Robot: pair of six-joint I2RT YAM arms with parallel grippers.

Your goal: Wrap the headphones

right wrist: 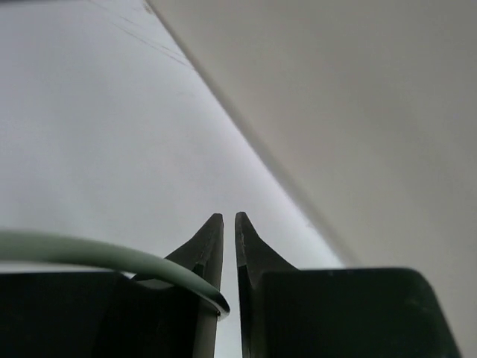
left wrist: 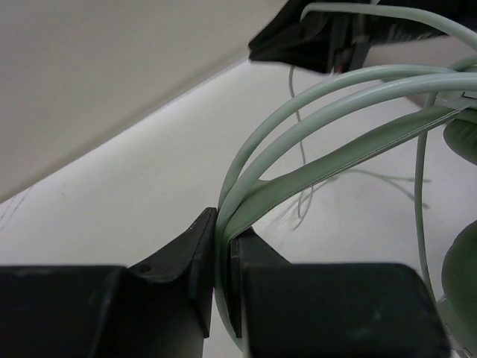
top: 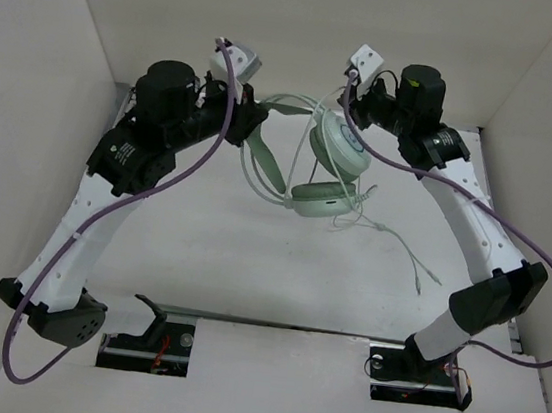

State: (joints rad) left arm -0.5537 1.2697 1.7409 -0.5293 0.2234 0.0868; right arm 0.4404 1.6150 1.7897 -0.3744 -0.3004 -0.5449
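The pale mint-green headphones [top: 335, 151] hang between my two grippers above the far middle of the table. One earcup faces up, and the other earcup [top: 321, 201] is lower. My left gripper [top: 255, 123] is shut on the headband [left wrist: 313, 168], which passes between its pads [left wrist: 223, 224]. My right gripper [top: 348, 102] is near the upper earcup. Its jaws [right wrist: 229, 218] are almost closed, and the thin pale cable [right wrist: 104, 255] curls over one finger into the narrow gap. The rest of the thin pale cable [top: 407, 251] trails loose to the right on the table.
White enclosure walls [top: 32, 56] stand at the left, back and right. Thick purple arm cables [top: 146, 196] loop beside both arms. The arm bases [top: 147, 337] sit at the near edge.
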